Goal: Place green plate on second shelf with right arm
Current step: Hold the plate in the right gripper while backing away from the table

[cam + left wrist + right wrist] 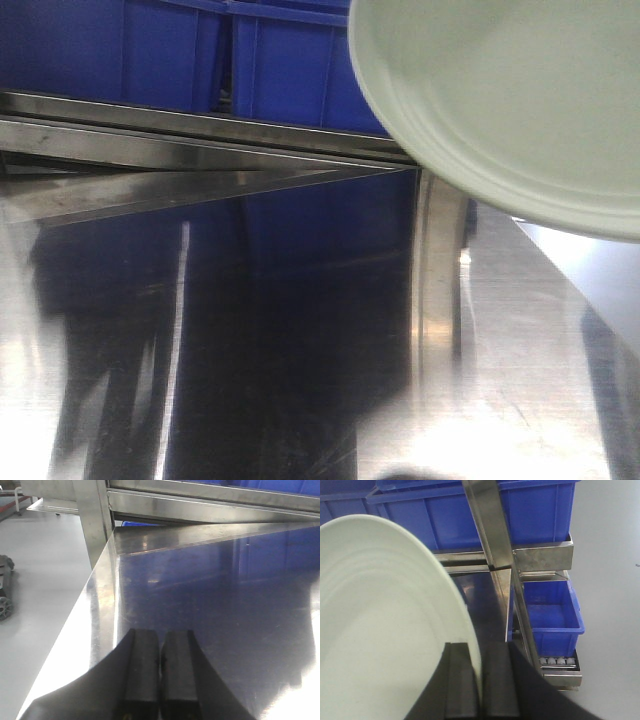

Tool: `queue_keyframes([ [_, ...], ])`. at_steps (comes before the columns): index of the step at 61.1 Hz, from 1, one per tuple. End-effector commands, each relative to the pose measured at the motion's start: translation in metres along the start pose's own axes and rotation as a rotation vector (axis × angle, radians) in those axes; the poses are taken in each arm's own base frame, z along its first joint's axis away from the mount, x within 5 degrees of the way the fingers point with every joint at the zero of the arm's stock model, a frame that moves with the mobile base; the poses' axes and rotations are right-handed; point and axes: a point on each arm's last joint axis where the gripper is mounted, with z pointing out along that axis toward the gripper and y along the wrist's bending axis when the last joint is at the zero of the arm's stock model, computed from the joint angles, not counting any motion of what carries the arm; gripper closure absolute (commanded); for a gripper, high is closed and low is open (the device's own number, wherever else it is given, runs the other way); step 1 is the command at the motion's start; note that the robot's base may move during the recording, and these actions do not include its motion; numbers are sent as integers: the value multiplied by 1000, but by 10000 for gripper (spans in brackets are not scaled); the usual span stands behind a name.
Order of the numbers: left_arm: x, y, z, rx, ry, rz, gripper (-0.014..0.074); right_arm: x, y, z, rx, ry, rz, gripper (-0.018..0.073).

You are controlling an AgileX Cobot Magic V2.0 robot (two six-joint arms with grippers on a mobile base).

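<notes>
Clamping green plate (pixel 385 630) rim, right gripper (pixel 480 685).

Green plate (pixel 520 100) held by its rim, tilted, off any surface.
Large, round, shallow; pale sage green, matte, wide rim with faint concentric rings. Rim edge is pinched between the fingers of the right gripper (pixel 479 690), and the plate rises up and left from the grip. In the front view it fills the upper right corner, cut off by the frame edges.
</notes>
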Motion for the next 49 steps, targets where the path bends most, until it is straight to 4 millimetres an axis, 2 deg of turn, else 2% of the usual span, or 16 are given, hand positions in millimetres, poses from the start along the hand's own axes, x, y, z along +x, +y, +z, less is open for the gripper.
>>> queue_keyframes([
  [1, 5, 0, 2, 1, -61, -1, 472, 9, -11, -21, 42, -186, 12, 510],
  [49, 5, 0, 2, 1, -61, -1, 472, 9, -11, -21, 42, -186, 12, 510],
])
